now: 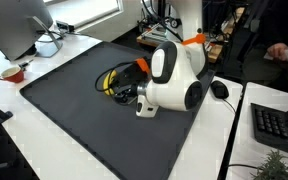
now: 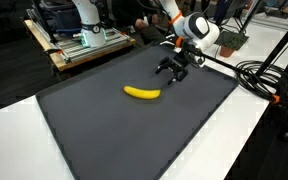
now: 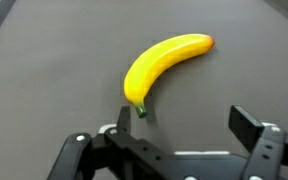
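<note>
A yellow banana (image 2: 141,93) lies flat on the dark grey mat (image 2: 104,130). In the wrist view the banana (image 3: 159,66) lies just ahead of my gripper (image 3: 184,118), its green stem end close to one finger. My gripper (image 2: 172,69) is open and empty, hovering low over the mat a short way from the banana. In an exterior view the black gripper hides most of the banana; only a yellow edge (image 1: 112,82) shows beside the gripper (image 1: 127,92).
A monitor (image 1: 14,25) and a small mug (image 1: 13,73) stand on the white table beside the mat. A keyboard (image 1: 279,128) and mouse (image 1: 220,89) lie at the other side. Cables (image 2: 269,80) run near the mat's edge. A wooden pallet (image 2: 84,45) holds equipment behind.
</note>
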You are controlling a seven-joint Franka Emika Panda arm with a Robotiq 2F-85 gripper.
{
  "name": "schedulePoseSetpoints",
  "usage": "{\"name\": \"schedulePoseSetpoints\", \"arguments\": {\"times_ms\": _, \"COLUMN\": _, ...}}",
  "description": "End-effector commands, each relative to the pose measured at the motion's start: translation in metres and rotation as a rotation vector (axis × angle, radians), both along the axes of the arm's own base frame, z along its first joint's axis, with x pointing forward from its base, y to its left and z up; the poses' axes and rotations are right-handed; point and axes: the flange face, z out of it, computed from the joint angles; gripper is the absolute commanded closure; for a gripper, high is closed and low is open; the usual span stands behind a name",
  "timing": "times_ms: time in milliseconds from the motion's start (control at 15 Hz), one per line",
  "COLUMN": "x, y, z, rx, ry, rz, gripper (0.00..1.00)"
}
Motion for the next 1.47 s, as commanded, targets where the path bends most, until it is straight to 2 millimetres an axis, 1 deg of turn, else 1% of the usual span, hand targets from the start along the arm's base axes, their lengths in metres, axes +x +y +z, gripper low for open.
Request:
{"name": "schedulePoseSetpoints", "arguments": {"times_ms": 0, "x": 0.002, "y": -0.001, "z": -0.003, "rx": -0.003, "ry": -0.005, "rz": -0.007, "gripper": 0.00}}
{"name": "schedulePoseSetpoints", "arguments": {"times_ms": 133, "x": 0.003, "y": -0.001, "z": -0.005, "rx": -0.004, "ry": -0.009, "rz": -0.010, "gripper": 0.00}}
{"name": "schedulePoseSetpoints", "arguments": {"times_ms": 267, "x": 0.005, "y": -0.001, "z": -0.011, "rx": -0.012, "ry": -0.039, "rz": -0.004, "gripper": 0.00}}
{"name": "schedulePoseSetpoints", "arguments": {"times_ms": 600, "x": 0.006, "y": -0.002, "z": -0.023, "rx": -0.084, "ry": -0.070, "rz": 0.006, "gripper": 0.00}}
{"name": "schedulePoseSetpoints", "arguments": {"times_ms": 800, "x": 0.010, "y": -0.006, "z": -0.026, "rx": -0.142, "ry": -0.070, "rz": 0.042, "gripper": 0.00}}
{"name": "schedulePoseSetpoints", "arguments": {"times_ms": 933, "x": 0.014, "y": -0.009, "z": -0.026, "rx": -0.150, "ry": -0.070, "rz": 0.051, "gripper": 0.01}}
{"name": "schedulePoseSetpoints", "arguments": {"times_ms": 1067, "x": 0.020, "y": -0.015, "z": -0.027, "rx": -0.145, "ry": -0.073, "rz": 0.053, "gripper": 0.05}}
{"name": "schedulePoseSetpoints", "arguments": {"times_ms": 1133, "x": 0.023, "y": -0.016, "z": -0.027, "rx": -0.136, "ry": -0.067, "rz": 0.058, "gripper": 0.09}}
{"name": "schedulePoseSetpoints", "arguments": {"times_ms": 1200, "x": 0.026, "y": -0.018, "z": -0.027, "rx": -0.125, "ry": -0.063, "rz": 0.061, "gripper": 0.15}}
{"name": "schedulePoseSetpoints", "arguments": {"times_ms": 1267, "x": 0.028, "y": -0.020, "z": -0.025, "rx": -0.114, "ry": -0.060, "rz": 0.061, "gripper": 0.18}}
{"name": "schedulePoseSetpoints", "arguments": {"times_ms": 1333, "x": 0.030, "y": -0.021, "z": -0.023, "rx": -0.101, "ry": -0.055, "rz": 0.066, "gripper": 0.25}}
{"name": "schedulePoseSetpoints", "arguments": {"times_ms": 1400, "x": 0.032, "y": -0.023, "z": -0.022, "rx": -0.097, "ry": -0.045, "rz": 0.071, "gripper": 0.28}}
